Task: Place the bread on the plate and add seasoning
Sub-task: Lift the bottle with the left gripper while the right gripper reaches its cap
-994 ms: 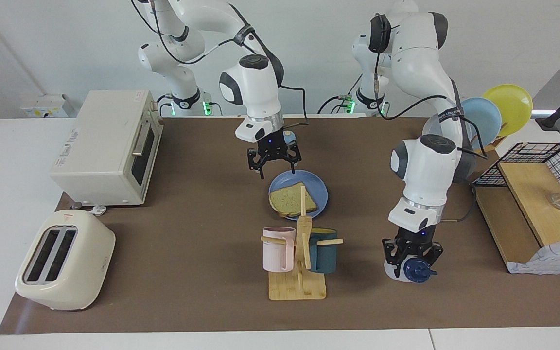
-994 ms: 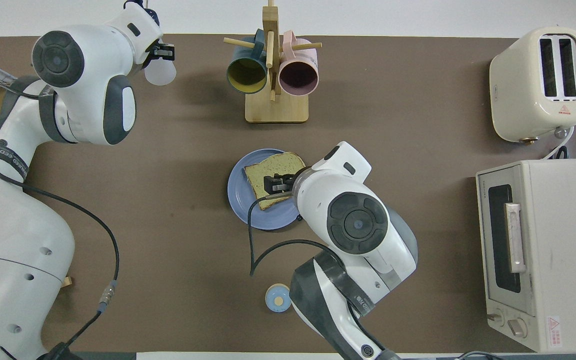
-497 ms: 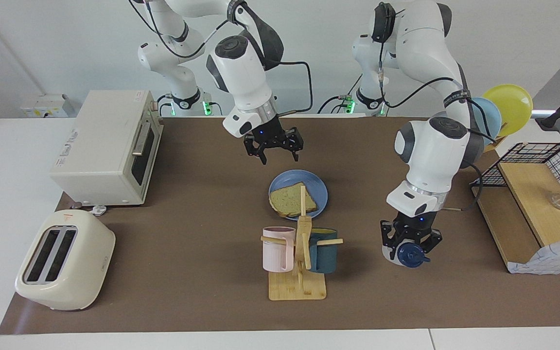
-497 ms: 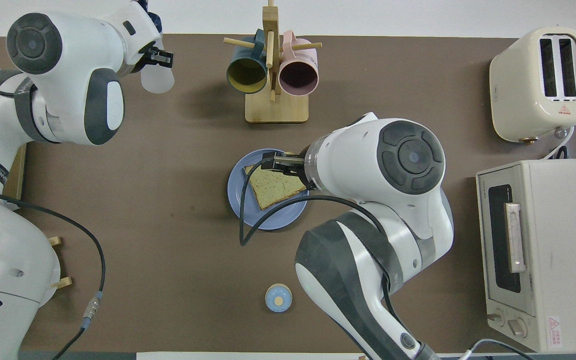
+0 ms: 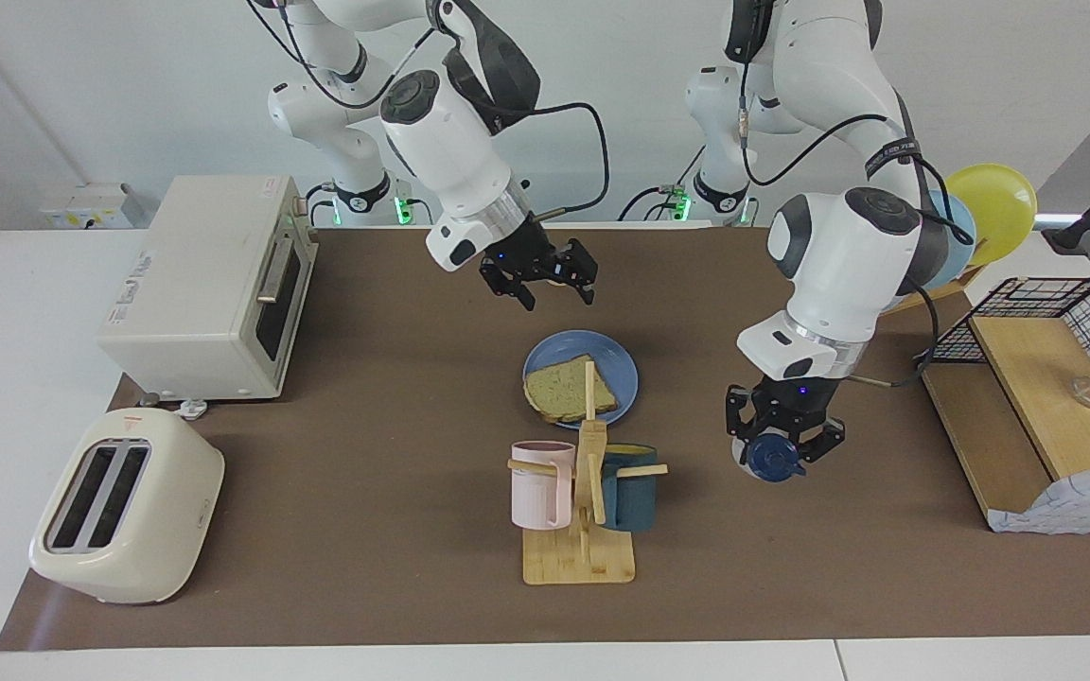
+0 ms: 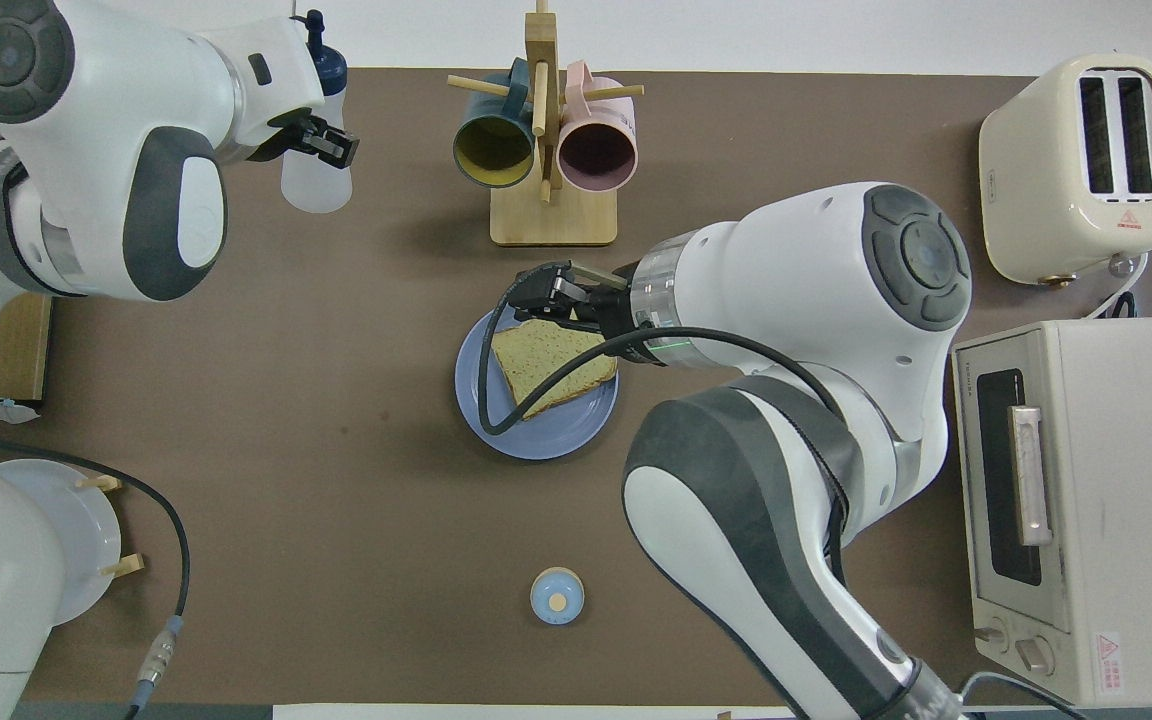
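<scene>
The bread (image 5: 562,388) (image 6: 548,365) lies flat on the blue plate (image 5: 623,364) (image 6: 536,440) in the middle of the table. My left gripper (image 5: 782,445) (image 6: 321,150) is shut on the seasoning (image 5: 772,461) (image 6: 316,185), a whitish bottle with a navy cap. It hangs tilted above the mat, beside the mug rack toward the left arm's end. My right gripper (image 5: 556,284) (image 6: 536,295) is open and holds nothing. It hovers over the plate's rim on the mug rack's side.
A wooden mug rack (image 5: 583,558) (image 6: 553,215) with a pink and a teal mug stands just past the plate. A toaster (image 5: 124,506) (image 6: 1081,165) and an oven (image 5: 214,284) (image 6: 1086,500) occupy the right arm's end. A small bell (image 6: 556,597) sits near the robots. A wire basket (image 5: 1037,312) stands at the left arm's end.
The left gripper has lifted the seasoning higher above the mat. The right gripper has risen.
</scene>
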Controlling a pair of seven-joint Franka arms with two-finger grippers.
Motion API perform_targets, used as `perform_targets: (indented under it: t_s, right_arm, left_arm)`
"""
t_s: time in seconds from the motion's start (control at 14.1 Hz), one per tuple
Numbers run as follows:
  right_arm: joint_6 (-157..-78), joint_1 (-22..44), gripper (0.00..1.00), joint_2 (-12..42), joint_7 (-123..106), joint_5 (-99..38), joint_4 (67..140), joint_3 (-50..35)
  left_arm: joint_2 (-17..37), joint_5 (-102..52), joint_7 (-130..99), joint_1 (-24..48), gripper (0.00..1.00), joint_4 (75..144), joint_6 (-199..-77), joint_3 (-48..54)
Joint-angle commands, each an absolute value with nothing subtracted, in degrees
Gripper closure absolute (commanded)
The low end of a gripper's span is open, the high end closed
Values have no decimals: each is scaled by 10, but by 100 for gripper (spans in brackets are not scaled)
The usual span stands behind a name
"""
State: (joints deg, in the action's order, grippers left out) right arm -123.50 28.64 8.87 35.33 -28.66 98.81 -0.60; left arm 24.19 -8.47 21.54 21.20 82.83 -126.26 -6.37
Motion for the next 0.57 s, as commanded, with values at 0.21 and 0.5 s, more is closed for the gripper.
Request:
perform_targets:
  t_s: [0.21, 0.5]
  right_arm:
    - [-1220, 264, 8, 80, 459, -377, 955, -9]
    - [-1229, 264, 8, 96, 528, -428, 918, -10]
  left_arm:
    - [185, -112, 332, 208, 100, 860, -1172, -60]
    - [139, -118, 401, 212, 100, 888, -1117, -61]
